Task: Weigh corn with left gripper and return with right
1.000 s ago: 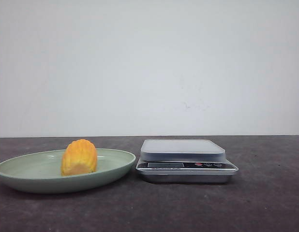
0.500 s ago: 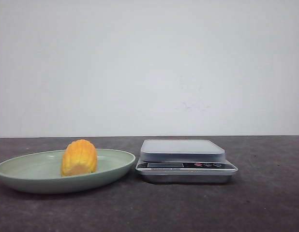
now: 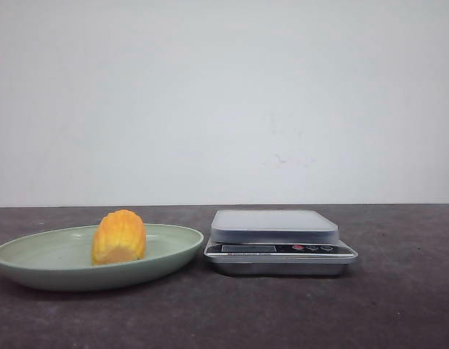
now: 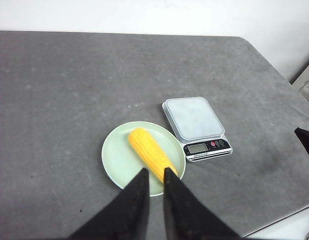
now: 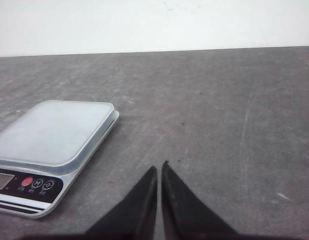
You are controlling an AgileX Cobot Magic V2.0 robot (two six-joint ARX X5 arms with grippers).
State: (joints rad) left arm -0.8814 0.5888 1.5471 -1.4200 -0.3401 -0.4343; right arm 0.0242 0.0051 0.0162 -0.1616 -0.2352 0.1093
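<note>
Behind everything stands a plain white wall, and below it a dark grey table runs across the front view. On that table sits a pale green plate, and the corn lies in it with its pale cut end facing the camera. Just beside the plate, to its right, is a silver kitchen scale with a bare platform, a small display and a row of buttons on its front strip. Neither of my arms shows in this view.

From my left wrist I look down on the same table from well above. My left gripper hangs over the near rim of the plate, its two dark fingers drawn close together with only a thin slit between them and nothing held. The corn lies slantwise across the plate, its near end just past my fingertips. The scale sits beside the plate, close to its rim. A dark shape pokes in at the edge of the picture; I cannot tell what it is.

From my right wrist, my right gripper is likewise nearly closed, empty, above bare table. The scale lies off to one side, apart from my fingertips.
</note>
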